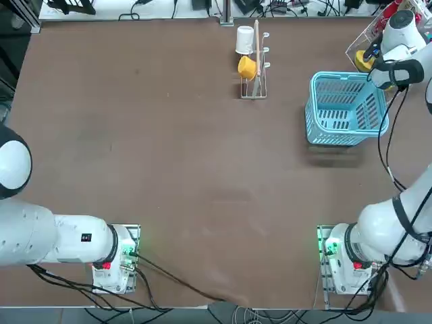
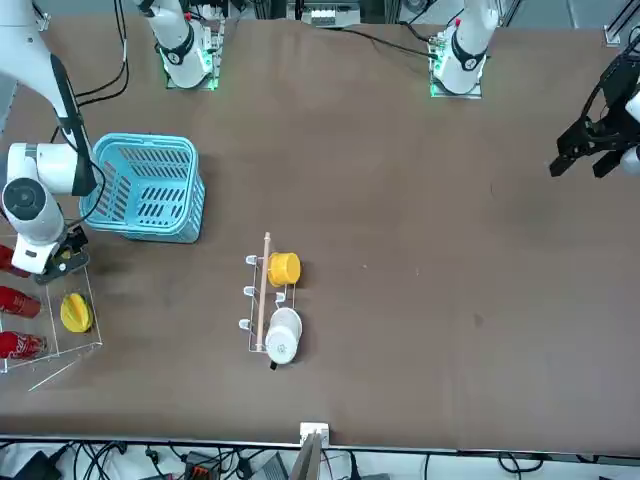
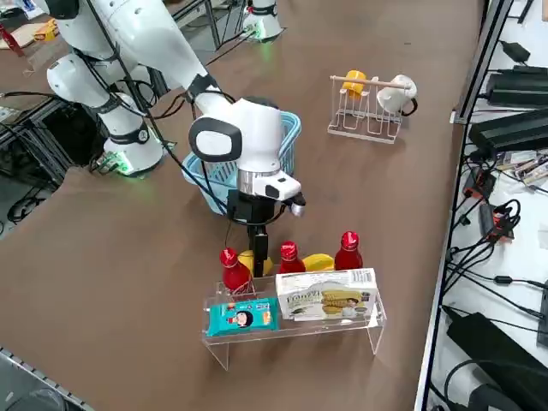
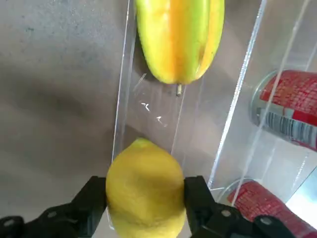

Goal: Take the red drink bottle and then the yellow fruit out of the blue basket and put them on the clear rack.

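Note:
My right gripper (image 4: 144,198) is shut on the yellow fruit (image 4: 146,191), a plain lemon pinched between both fingers (image 4: 94,198). It hangs over the clear rack (image 3: 295,330), at the rack's edge nearest the basket; whether the lemon touches the rack I cannot tell. In the right side view the gripper (image 3: 255,244) points down at a slant with the lemon (image 3: 248,260) below it. Three red drink bottles (image 3: 289,257) stand upright on the rack. The blue basket (image 1: 317,111) sits just beside the rack, holding nothing.
A larger yellow fruit with an orange face (image 4: 178,37) lies on the rack near the lemon. A blue packet (image 3: 241,317) and a white box (image 3: 330,300) fill the rack's front step. A thin-post stand (image 1: 254,88) with white and yellow cups stands mid-table at the far edge.

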You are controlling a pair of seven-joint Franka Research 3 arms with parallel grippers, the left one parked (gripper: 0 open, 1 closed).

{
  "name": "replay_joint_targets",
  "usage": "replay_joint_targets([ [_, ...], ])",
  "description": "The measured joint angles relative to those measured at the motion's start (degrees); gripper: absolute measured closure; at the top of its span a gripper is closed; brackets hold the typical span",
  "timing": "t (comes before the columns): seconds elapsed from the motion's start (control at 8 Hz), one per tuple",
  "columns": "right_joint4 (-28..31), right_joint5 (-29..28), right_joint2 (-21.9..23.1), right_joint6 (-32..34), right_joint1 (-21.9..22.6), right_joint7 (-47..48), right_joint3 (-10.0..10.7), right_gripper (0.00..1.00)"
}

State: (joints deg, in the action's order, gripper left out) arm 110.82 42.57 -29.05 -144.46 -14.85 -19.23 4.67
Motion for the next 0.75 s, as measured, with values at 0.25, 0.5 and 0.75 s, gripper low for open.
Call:
replay_joint_targets([
  [0.25,0.0,0.8,-0.1,0.0,0.01,2.33,0.0,0.14],
  [0.5,0.0,3.79,-0.61,0.0,0.0,4.14,0.01,0.14],
  [0.75,0.0,4.07,-0.72,0.0,-0.05,4.23,0.08,0.14],
])
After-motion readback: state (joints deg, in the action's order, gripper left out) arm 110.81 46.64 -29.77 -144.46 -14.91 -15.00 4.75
